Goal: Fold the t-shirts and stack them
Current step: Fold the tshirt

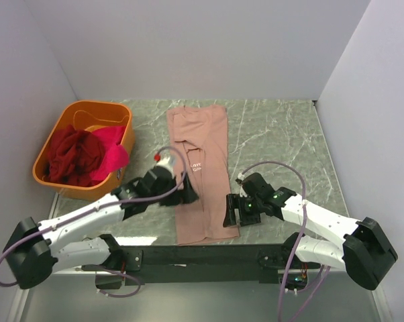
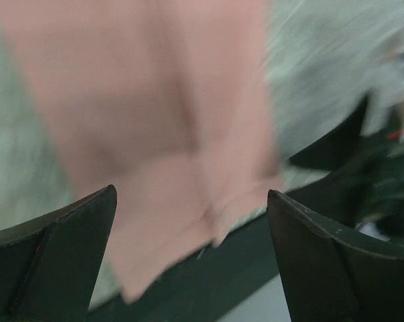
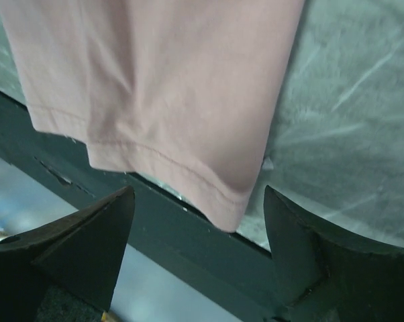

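Left of the pink t-shirt (image 1: 202,144), well apart from it, stands the orange tub (image 1: 74,189) holding the dark red t-shirt (image 1: 71,159) and the magenta t-shirt (image 1: 113,151), both in a heap and unfolded.

The pink t-shirt lies flat on the worktop (image 1: 276,134) as a narrow strip. Its long axis runs from the arms' side straight away from them, and its near hem reaches the worktop's near edge.

The left pincer (image 1: 186,192) hangs over the strip's left edge, in the near half but short of the hem. Its wrist view is blurred, yet shows the jaws spread wide with pink cloth (image 2: 155,134) beneath them and nothing between them.

The right pincer (image 1: 234,213) sits just beside the strip's right near corner. Its wrist view shows the stitched hem corner (image 3: 222,194) directly ahead of the gap, the jaws spread and gripping nothing.

A crosswise fold likely comes next, and it turns on those two near corners. The right pincer is nearer to its corner. The left one would have to come back along the edge toward the hem.
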`<control>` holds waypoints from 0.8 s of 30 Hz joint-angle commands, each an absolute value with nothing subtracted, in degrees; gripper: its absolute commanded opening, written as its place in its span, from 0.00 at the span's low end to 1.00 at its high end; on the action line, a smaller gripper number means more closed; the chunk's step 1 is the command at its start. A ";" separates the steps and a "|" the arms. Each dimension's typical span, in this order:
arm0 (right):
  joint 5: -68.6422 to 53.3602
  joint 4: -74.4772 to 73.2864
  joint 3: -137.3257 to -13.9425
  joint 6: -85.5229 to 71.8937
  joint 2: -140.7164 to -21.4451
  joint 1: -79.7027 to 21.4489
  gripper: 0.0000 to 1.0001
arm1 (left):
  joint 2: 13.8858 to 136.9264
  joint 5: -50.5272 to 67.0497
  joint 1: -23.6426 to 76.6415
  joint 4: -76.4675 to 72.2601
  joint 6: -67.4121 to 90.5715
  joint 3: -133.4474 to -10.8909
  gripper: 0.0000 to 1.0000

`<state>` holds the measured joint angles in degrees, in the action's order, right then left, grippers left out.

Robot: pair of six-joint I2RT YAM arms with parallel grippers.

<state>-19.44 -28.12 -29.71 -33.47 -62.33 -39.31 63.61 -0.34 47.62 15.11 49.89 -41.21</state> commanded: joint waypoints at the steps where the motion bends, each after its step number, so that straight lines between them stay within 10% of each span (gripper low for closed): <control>1: -21.62 -30.32 -29.27 -32.78 -61.17 -38.76 0.82 | 58.81 -0.54 50.00 22.23 62.28 -34.38 0.99; 8: -21.45 -31.73 -28.30 -33.92 -62.93 -38.85 0.73 | 53.71 5.88 53.96 28.13 70.22 -26.48 0.97; 24: -25.05 -28.04 -25.49 -36.56 -64.60 -38.85 0.47 | 64.25 7.38 60.03 22.68 72.42 -26.02 0.48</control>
